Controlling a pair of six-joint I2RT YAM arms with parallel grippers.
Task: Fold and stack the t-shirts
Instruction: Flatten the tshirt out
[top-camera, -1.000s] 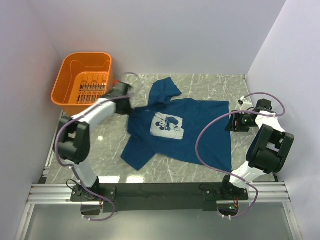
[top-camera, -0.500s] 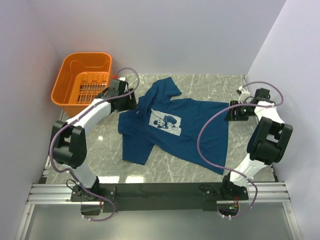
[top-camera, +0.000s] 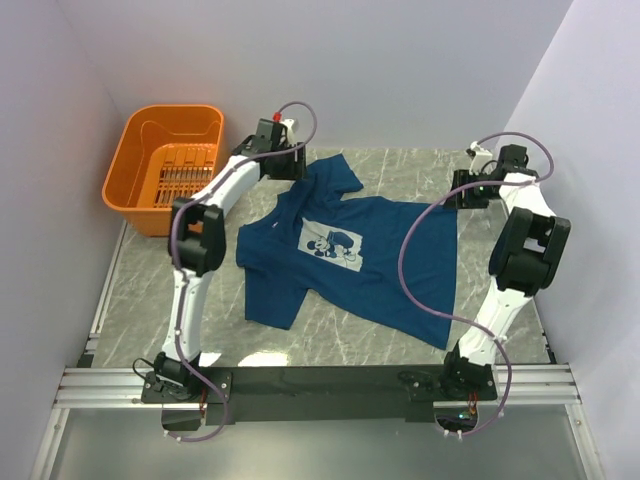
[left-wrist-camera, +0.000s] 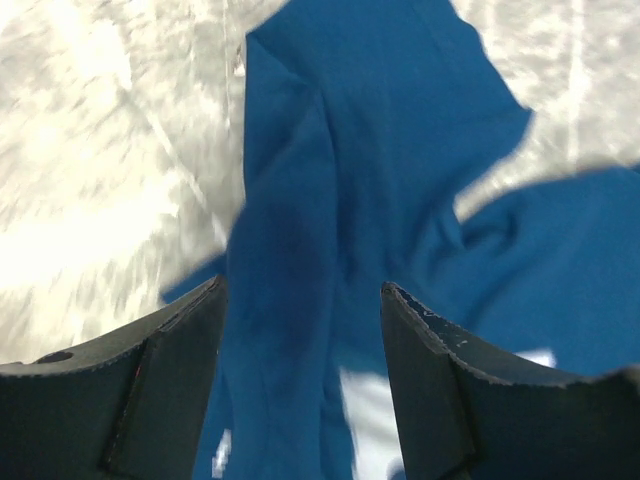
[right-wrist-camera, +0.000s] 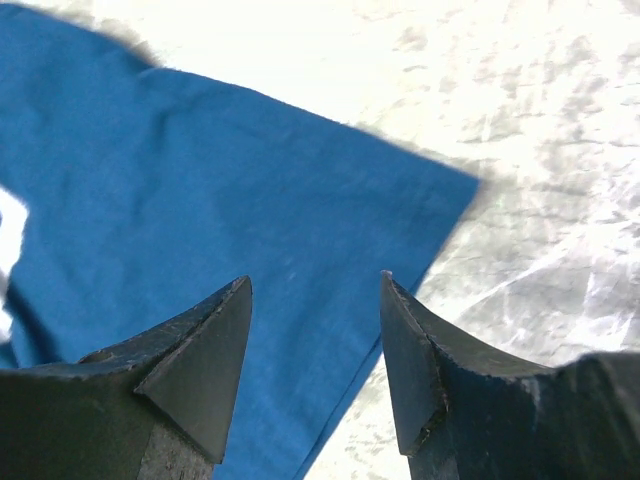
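Note:
The dark navy t-shirt (top-camera: 390, 265) lies spread face up on the marble table, its pale blue chest print (top-camera: 333, 245) showing. One sleeve (top-camera: 335, 178) points toward the back wall. My left gripper (top-camera: 291, 167) hovers open at that sleeve; in the left wrist view the rumpled blue cloth (left-wrist-camera: 350, 150) lies below the spread fingers of the gripper (left-wrist-camera: 300, 287), with nothing held. My right gripper (top-camera: 463, 190) is open over the shirt's far right corner (right-wrist-camera: 440, 190). In the right wrist view the gripper (right-wrist-camera: 315, 280) straddles the shirt's edge above flat cloth (right-wrist-camera: 200, 200).
An orange plastic basket (top-camera: 120, 170) stands at the back left, close to the left arm. White walls close in the table at the back and on both sides. Bare marble (top-camera: 150, 300) shows left of the shirt and by the right wall.
My left gripper has opened, let go of the shirt's left side and swung back to the far sleeve. The shirt now lies wider to the left. My right gripper has moved toward the back.

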